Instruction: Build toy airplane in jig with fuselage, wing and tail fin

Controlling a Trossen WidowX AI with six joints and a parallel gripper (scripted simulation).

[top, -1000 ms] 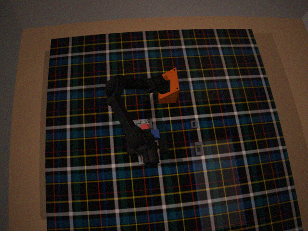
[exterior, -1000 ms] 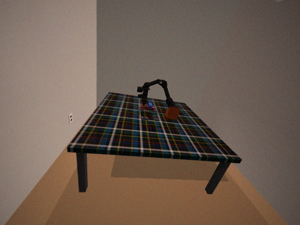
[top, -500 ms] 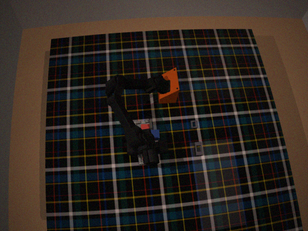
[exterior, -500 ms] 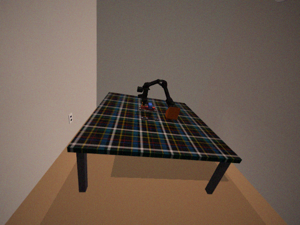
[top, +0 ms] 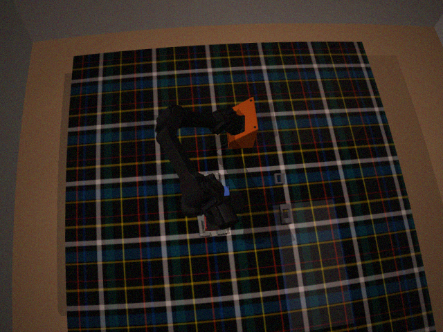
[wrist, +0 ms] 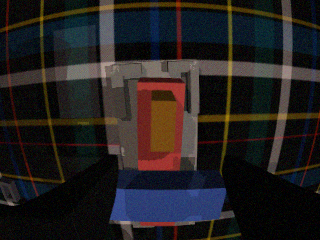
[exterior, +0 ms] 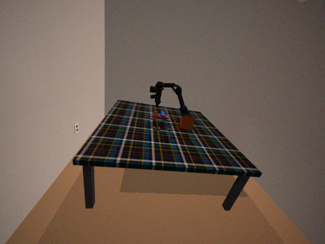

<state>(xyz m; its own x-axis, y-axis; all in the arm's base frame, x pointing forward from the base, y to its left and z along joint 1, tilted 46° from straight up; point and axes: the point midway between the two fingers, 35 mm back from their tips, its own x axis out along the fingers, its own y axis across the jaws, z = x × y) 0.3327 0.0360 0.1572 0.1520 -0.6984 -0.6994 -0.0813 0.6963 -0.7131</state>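
Over the plaid tabletop, the bent arm points its spread tool downward.

From above, the black arm covers most of the red body and all of the yellow fin. The wrist view cuts off the gripper's fingers at the bottom edge, and the blue wing hides the body beneath it. In the exterior view, the two small grey frames are too tiny to make out.
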